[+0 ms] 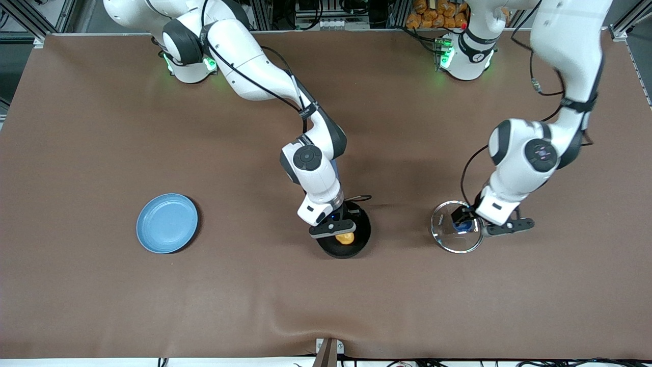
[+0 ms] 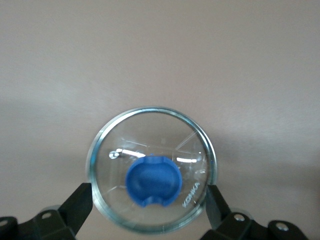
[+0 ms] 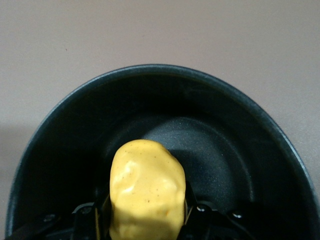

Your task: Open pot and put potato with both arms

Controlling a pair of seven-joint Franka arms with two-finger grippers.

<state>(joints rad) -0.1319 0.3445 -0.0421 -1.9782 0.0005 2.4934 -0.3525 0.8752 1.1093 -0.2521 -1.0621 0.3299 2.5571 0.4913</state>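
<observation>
The black pot [image 1: 356, 243] stands open in the middle of the table; its blue handle is mostly hidden under the right arm. My right gripper [image 1: 343, 235] is lowered into the pot and shut on the yellow potato [image 1: 346, 238]. In the right wrist view the potato [image 3: 146, 190] sits between the fingers above the pot's dark floor [image 3: 215, 150]. My left gripper [image 1: 462, 224] is open just over the glass lid [image 1: 447, 237], which lies on the table toward the left arm's end. In the left wrist view its fingers [image 2: 75, 210] stand either side of the lid [image 2: 155, 140] and its blue knob [image 2: 152, 181].
A flat light-blue plate [image 1: 167, 223] lies on the brown table toward the right arm's end, apart from the pot. Cables and equipment run along the table's edge by the arm bases.
</observation>
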